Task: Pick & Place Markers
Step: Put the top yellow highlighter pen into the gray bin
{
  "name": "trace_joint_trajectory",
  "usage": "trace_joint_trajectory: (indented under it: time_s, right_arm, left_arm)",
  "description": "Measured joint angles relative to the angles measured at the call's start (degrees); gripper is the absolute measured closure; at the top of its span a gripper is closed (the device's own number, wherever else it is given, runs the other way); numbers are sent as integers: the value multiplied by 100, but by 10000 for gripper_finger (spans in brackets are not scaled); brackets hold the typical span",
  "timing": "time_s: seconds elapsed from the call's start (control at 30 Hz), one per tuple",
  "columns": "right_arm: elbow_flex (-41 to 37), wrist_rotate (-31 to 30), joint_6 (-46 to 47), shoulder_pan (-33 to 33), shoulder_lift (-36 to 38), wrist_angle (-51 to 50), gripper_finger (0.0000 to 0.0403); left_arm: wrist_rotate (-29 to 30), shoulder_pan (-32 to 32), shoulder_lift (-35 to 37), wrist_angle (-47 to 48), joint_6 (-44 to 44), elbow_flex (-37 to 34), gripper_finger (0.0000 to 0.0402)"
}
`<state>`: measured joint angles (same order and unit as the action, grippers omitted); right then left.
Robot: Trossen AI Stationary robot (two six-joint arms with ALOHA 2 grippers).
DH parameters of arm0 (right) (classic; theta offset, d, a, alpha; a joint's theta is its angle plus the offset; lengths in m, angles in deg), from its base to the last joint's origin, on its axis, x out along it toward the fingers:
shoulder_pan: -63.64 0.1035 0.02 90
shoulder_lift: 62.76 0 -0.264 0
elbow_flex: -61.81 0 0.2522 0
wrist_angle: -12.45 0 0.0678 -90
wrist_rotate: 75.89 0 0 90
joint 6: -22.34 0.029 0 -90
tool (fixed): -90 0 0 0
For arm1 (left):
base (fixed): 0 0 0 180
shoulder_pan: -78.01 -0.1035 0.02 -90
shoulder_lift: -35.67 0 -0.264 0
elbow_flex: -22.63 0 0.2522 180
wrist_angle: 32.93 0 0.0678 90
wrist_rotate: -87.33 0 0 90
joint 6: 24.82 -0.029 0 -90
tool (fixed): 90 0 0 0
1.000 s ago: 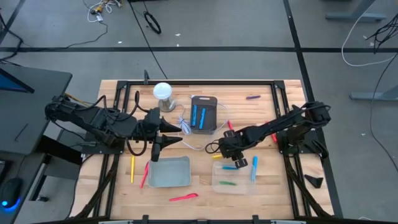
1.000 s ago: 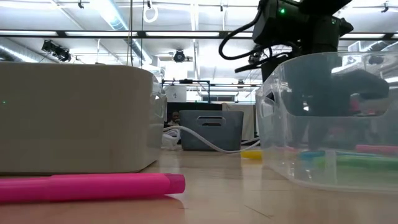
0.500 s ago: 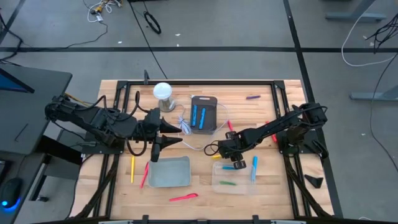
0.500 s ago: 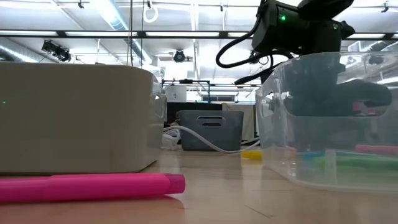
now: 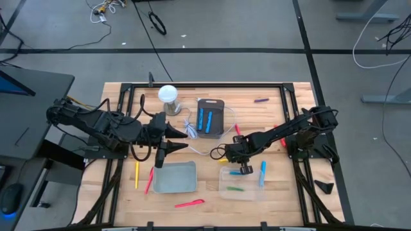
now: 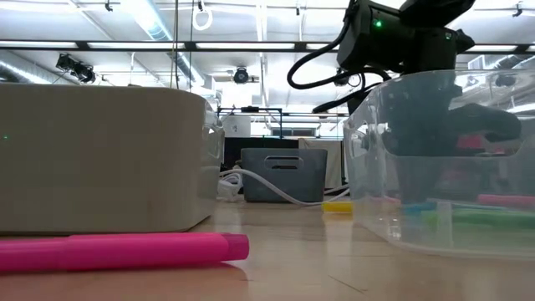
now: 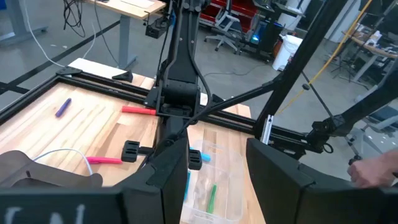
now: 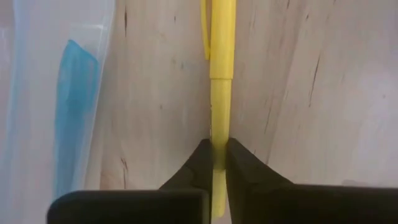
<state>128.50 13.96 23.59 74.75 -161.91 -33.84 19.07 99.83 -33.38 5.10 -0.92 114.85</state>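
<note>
A yellow marker point(image 8: 221, 68) lies on the wood just beyond the far wall of the clear bin point(image 5: 223, 187). My right gripper point(image 8: 217, 148) points down over it and is shut on it. It also shows beyond the bin in the low view point(image 6: 338, 207). A blue marker point(image 8: 71, 106) and a green marker point(image 5: 234, 190) lie inside the bin. My left gripper point(image 7: 214, 180) hangs open and empty above the table's left half, over the far edge of the grey tray point(image 5: 174, 178). More markers lie loose on the table. My right gripper pinches the yellow marker's barrel point(image 8: 219, 127) between its two fingertips, away from the capped end. The fingers come from above, pointing down, and lie across the marker. The marker rests flat on the wood beside the clear bin's wall.
A dark bin point(image 5: 210, 119) with two blue markers stands at the far middle, with a white dome point(image 5: 167, 95) and a white cable point(image 5: 192, 131) beside it. Loose markers: yellow point(image 5: 137, 173), red point(image 5: 149, 180), pink point(image 5: 189, 204), purple point(image 5: 261, 100), red point(image 5: 237, 130).
My right gripper has stayed over the far side of the clear bin, rolled a little about its downward axis, and shut its fingers on the yellow marker. The marker still lies on the table.
</note>
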Motion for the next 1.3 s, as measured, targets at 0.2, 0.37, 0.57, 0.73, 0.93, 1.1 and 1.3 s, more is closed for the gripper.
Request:
trace_joint_trajectory:
  time_s: [0.2, 0.37, 0.57, 0.73, 0.93, 1.1, 1.3]
  right_arm:
    - [226, 24, 1, -35, 147, -661, 391]
    - [565, -35, -42, -55, 402, -1139, 392]
    - [1018, -95, -20, -123, 708, -1679, 391]
    - [1636, -92, 152, -184, 940, -2210, 391]
    - [2626, -92, 149, -184, 1099, -2563, 390]
    - [3560, -90, 133, -184, 1119, -2739, 390]
    - [4587, -90, 131, -184, 1119, -2748, 390]
  left_arm:
    - [0, -1, 0, 0, 1, 0, 232]
    - [0, -2, 0, -2, 0, 0, 232]
    - [2, -1, 0, -7, 0, 0, 232]
    - [2, -2, 0, -7, 0, 0, 232]
    - [4, -2, 0, -7, -46, 0, 232]
    - [67, -15, 2, -37, -52, 0, 232]
    - [175, -17, 2, -97, -84, 0, 232]
